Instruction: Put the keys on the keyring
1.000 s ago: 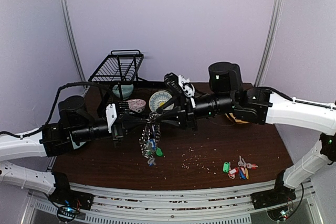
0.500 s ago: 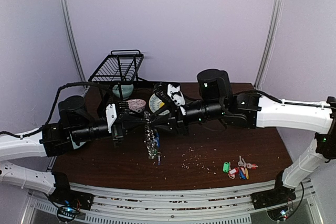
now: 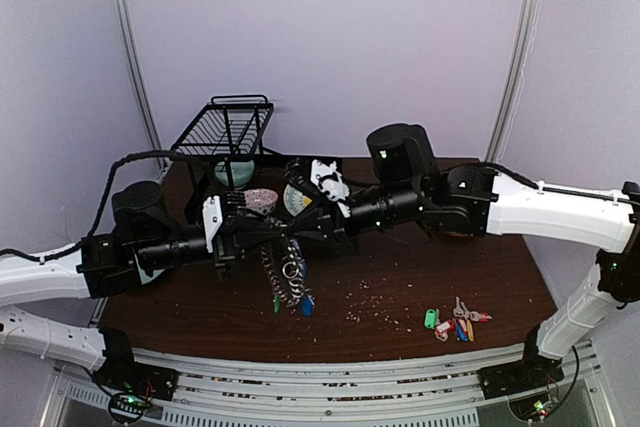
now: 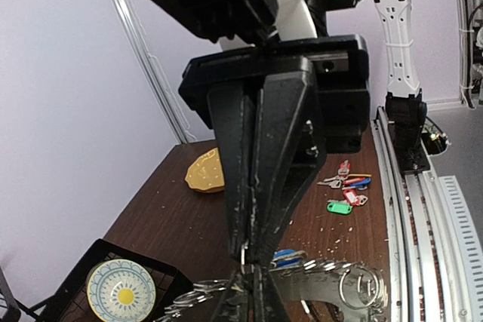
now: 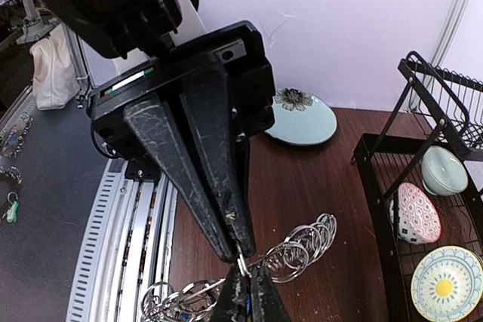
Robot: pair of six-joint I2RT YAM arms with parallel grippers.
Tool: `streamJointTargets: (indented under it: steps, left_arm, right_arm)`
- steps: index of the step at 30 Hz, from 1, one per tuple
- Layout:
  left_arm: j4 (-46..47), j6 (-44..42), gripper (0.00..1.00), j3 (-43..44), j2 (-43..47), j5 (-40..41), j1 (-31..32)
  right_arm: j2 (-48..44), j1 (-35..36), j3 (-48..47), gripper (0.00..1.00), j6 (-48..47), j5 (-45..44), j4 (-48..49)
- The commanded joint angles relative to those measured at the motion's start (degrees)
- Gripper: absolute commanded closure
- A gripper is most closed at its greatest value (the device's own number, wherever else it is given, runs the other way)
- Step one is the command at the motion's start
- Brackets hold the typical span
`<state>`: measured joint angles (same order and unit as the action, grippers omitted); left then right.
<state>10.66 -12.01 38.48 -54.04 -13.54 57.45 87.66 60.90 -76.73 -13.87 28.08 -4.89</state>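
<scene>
Grippers meet tip to tip in mid-air over the table, the left gripper reaching in from its side and the right gripper coming from the opposite side, so their fingers form one dark line in the top view. Fingers of the left gripper are pressed together on the rim of the keyring, which hangs straight down from that pinch, its small silver rings and blue and green tags dangling below both tips and clear of the tabletop. Fingers of the right gripper are closed too, their points touching a small silver ring right at the left gripper's tips; whether that ring is truly pinched cannot be told. Well apart from both tips, out on the right arm's side and nearer the arm bases, the keys lie on the table in a small heap with green, red and blue tags. Beyond the tips, away from the bases, a yellow-patterned plate lies in a black wire rack
</scene>
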Motion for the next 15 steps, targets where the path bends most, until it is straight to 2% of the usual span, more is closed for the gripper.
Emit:
streamJointTargets:
  steps: [1,3,6,11,15]
  left_arm:
    - [-0.27,0.58,0.74,4.01,-3.32,-2.03,0.03]
    - [-1.73,0.89,0.68,5.10,-4.37,-2.19,-0.12]
    - [-1.87,1.16,0.69,5.30,-4.21,-3.12,-0.55]
    - [-2.82,0.26,0.69,6.13,-5.14,-7.58,-0.60]
    - [-1.42,0.53,0.64,5.71,-4.63,-11.20,-0.58]
  right_arm:
    - [-0.64,1.55,-8.79,1.00,-8.73,-7.55,-16.44]
    - [0.80,2.96,-14.26,1.00,-12.70,-11.87,-24.66]
    - [2.53,4.27,-19.99,1.00,-14.92,-15.24,-32.76]
    - [4.07,6.55,-24.18,1.00,-18.21,-19.21,-37.19]
    - [5.42,7.59,-26.95,1.00,-19.60,-21.69,-39.30]
